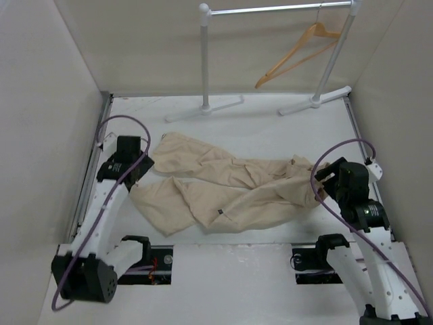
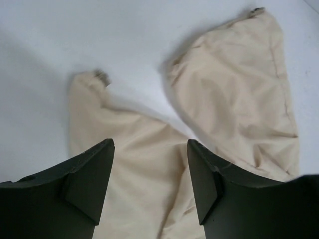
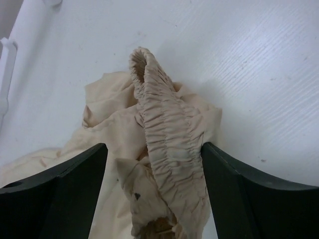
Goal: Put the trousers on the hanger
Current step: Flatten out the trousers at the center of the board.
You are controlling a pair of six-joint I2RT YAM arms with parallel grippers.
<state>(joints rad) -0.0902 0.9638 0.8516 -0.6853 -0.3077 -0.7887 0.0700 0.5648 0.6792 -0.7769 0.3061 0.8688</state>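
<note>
Soft tan trousers lie crumpled on the white worktop.
The leg ends lie under the open left tool; the right tool stands open around the bunched waistband. The hanger hangs well apart.

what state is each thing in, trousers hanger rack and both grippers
rack, upright at the far edge
hanger, hanging tilted on the rack, bare
trousers, lying crumpled, not on the hanger
left gripper, open over a trouser leg
right gripper, open astride the elastic waistband
</note>
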